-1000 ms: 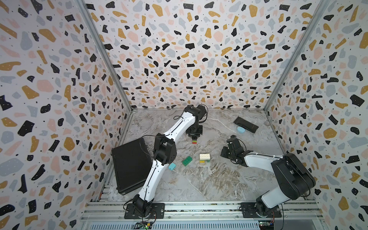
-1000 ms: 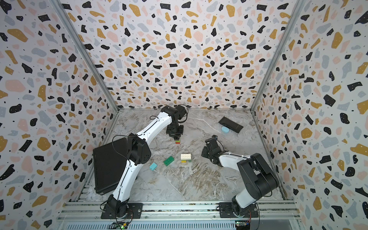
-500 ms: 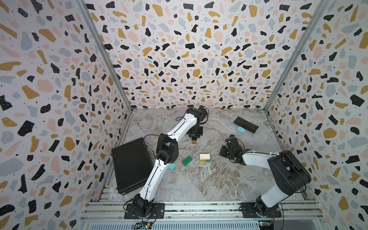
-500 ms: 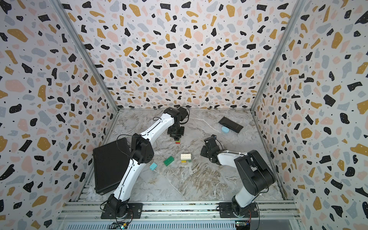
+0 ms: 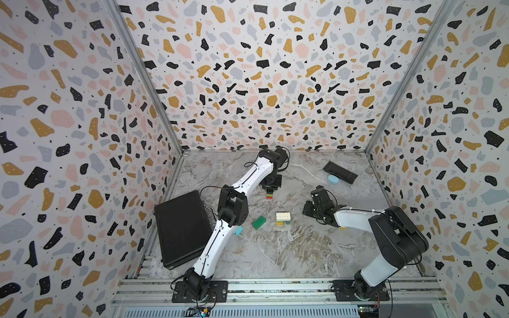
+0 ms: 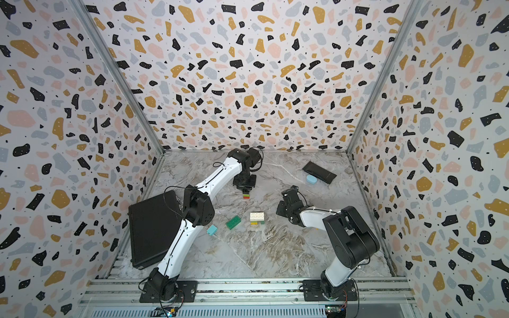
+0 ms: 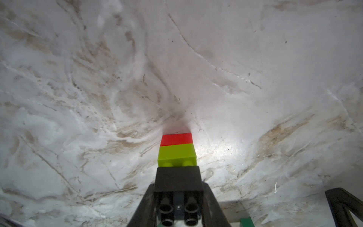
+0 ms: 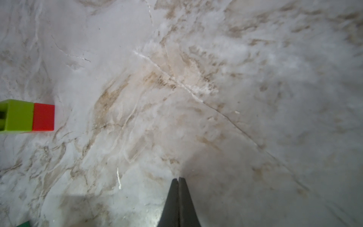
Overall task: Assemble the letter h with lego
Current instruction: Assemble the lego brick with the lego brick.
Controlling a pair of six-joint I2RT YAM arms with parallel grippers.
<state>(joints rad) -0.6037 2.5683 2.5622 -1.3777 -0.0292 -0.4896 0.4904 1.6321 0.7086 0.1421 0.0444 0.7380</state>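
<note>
My left gripper is shut on a black lego brick that tops a short stack with a lime brick and a red brick. The stack points down at the marble table, red end lowest. Both top views show the stack at the middle back. A white brick stacked on yellow and green, a dark green brick and a light blue brick lie loose near the centre. My right gripper is shut and holds nothing, low over the table right of the white brick.
A large black case lies along the left wall, beside the left arm. A flat black pouch and a pale-blue oval thing sit at the back right. Patterned walls close in three sides.
The right gripper has edged slightly to the left and stayed shut. The left gripper keeps the stack in nearly the same place.
</note>
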